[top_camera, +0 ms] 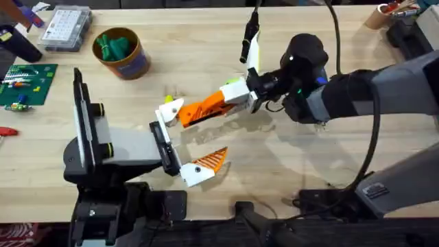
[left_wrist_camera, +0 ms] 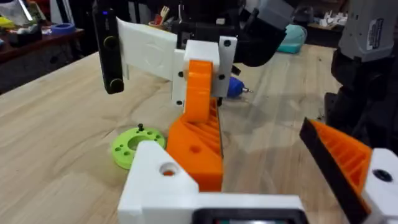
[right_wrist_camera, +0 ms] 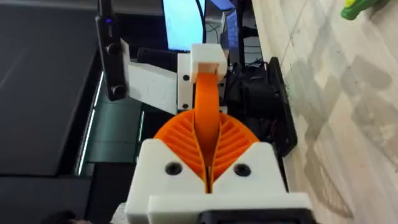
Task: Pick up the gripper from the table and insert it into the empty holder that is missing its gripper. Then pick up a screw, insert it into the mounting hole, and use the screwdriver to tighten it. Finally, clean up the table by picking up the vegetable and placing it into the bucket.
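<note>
Nearest the left wrist camera sat the white holder on the left pincer, the gripper's orange wedge running away from the lens into the right pincer point(left_wrist_camera: 200, 84). The right pincer was clamped narrow on that wedge. The right wrist view showed its 2 orange ribbed pads point(right_wrist_camera: 180, 140) pressed against either side of the wedge, with the white holder point(right_wrist_camera: 208, 59) jutting out ahead, clear of the pads. I judged that grasp deliberate: held by the tip, the base stayed bare to go into a slot, and it pointed toward the holder point(top_camera: 163, 140), the white block on the left pincer. From overhead the base point(top_camera: 170, 111) hung just beside the white block. It looked not yet seated, though I could not tell whether it touched the block. The left pincer point(top_camera: 180, 152) stood wide. Insertion seemed to be the step in hand. The next move probably called for squaring the base to the slot, since a tilted wedge could jam. A lime-green ring point(left_wrist_camera: 134, 146) lay flat on the table point(top_camera: 288, 178), just beside the held gripper and below the right pincer. The bucket point(top_camera: 132, 67) stood well apart, toward the far left, with dark green pieces point(top_camera: 113, 46) inside.
</note>
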